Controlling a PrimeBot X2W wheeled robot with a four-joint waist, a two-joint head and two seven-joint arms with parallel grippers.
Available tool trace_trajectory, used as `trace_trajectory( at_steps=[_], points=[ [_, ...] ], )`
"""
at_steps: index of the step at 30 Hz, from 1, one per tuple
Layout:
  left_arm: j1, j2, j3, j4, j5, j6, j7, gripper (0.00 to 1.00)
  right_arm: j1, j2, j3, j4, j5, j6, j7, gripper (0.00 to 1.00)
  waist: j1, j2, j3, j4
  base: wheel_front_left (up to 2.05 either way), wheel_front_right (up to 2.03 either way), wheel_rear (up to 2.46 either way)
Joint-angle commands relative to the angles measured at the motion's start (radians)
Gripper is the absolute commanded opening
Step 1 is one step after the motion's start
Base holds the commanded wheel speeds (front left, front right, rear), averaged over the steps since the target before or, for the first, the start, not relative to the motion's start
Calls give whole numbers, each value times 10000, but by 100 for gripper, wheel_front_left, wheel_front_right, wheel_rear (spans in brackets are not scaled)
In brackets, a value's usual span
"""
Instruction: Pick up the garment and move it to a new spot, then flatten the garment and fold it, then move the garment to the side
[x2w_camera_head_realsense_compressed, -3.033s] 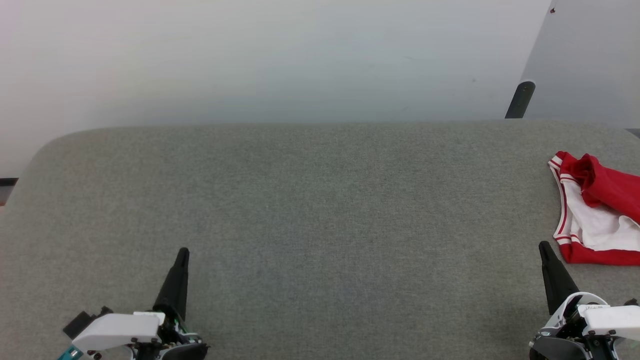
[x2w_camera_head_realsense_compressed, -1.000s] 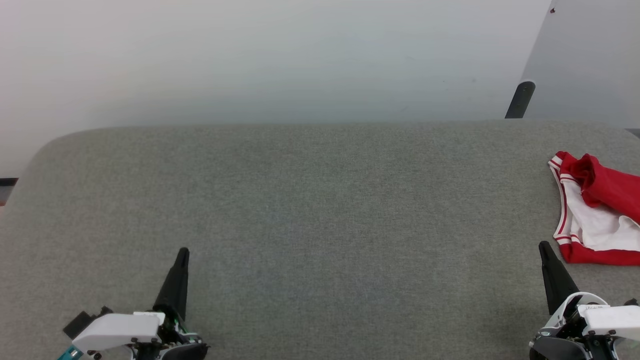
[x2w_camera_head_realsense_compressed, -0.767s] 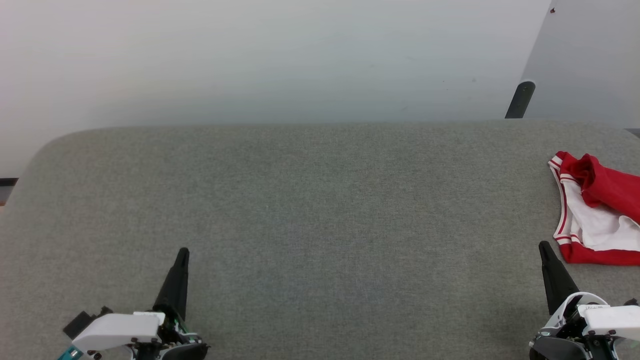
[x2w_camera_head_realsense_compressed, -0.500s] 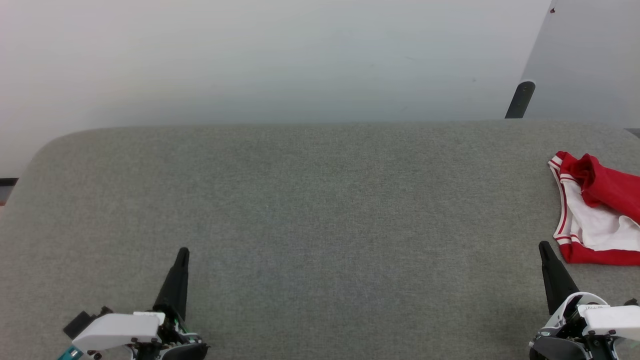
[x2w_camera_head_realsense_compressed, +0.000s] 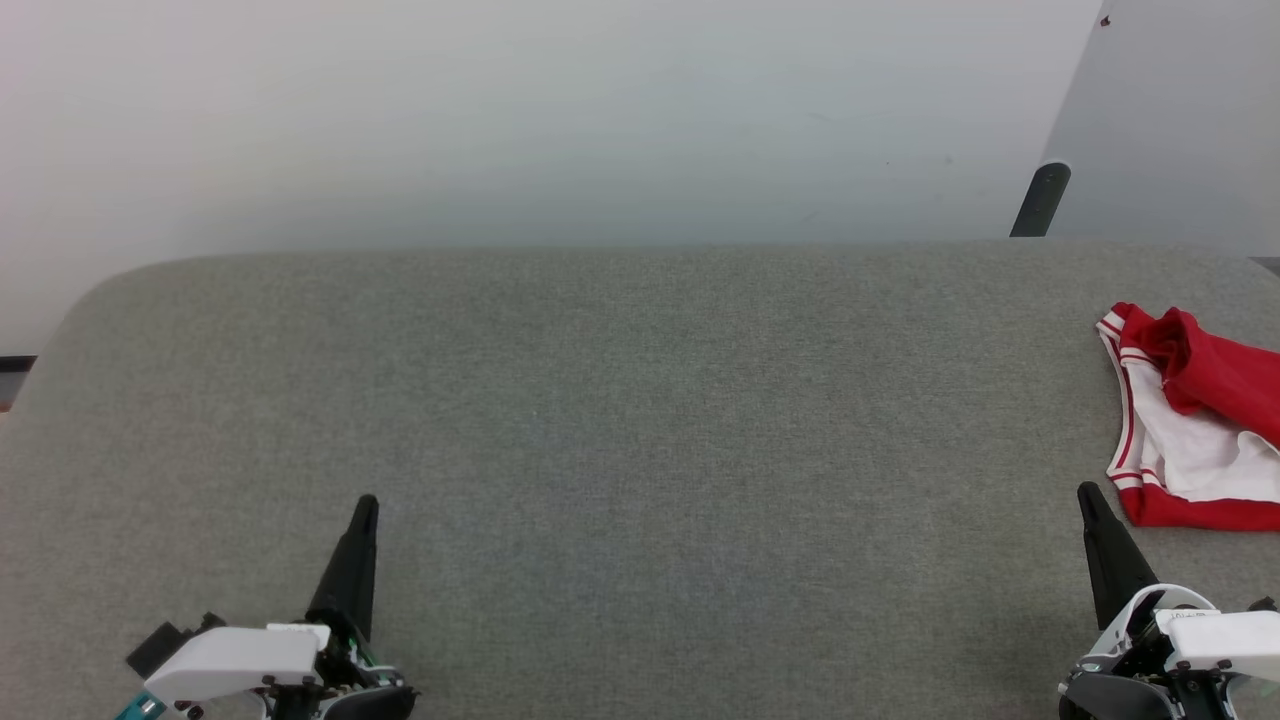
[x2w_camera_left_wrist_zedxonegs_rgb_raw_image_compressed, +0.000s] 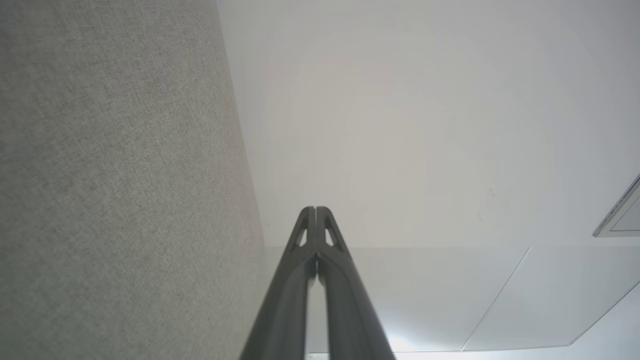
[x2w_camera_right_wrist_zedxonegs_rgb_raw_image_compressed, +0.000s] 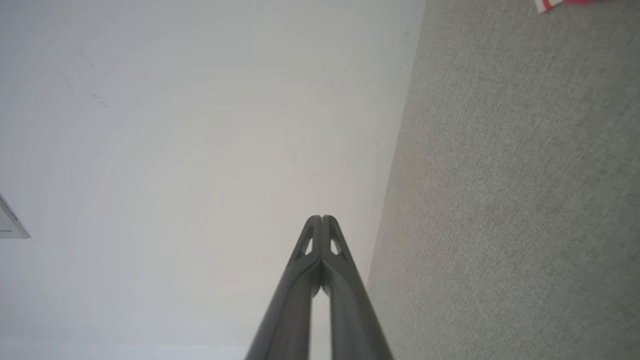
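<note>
nothing moved; garment (x2w_camera_head_realsense_compressed: 1195, 420) lies loosely folded at head view's right edge; wrist views show left gripper (x2w_camera_left_wrist_zedxonegs_rgb_raw_image_compressed: 316, 209), right gripper (x2w_camera_right_wrist_zedxonegs_rgb_raw_image_compressed: 321, 217) closed, empty.

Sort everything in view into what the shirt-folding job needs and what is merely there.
Job: garment, loosely folded at the grey table's right edge; left gripper and right gripper, both shut, empty.
Merely there: dark post behind the table; pale wall.

Left gripper (x2w_camera_head_realsense_compressed: 366, 505), long tapered black fingers (x2w_camera_head_realsense_compressed: 347, 575), white housing (x2w_camera_head_realsense_compressed: 235, 660) with small dark screws (x2w_camera_head_realsense_compressed: 268, 681), right gripper (x2w_camera_head_realsense_compressed: 1086, 492) alike, white shell (x2w_camera_head_realsense_compressed: 1215, 632).
</note>
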Motion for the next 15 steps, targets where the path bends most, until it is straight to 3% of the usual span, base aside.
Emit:
trace_trajectory(
  at_steps=[1,15],
  points=[
    [-96,-3,29,7,-15,-58,29,0,-35,33,4,2,39,4,9,0,0,0,0,0,0,0,0],
    [-96,-3,30,7,-15,-58,29,0,-35,33,5,2,39,4,9,0,0,0,0,0,0,0,0]
  ],
)
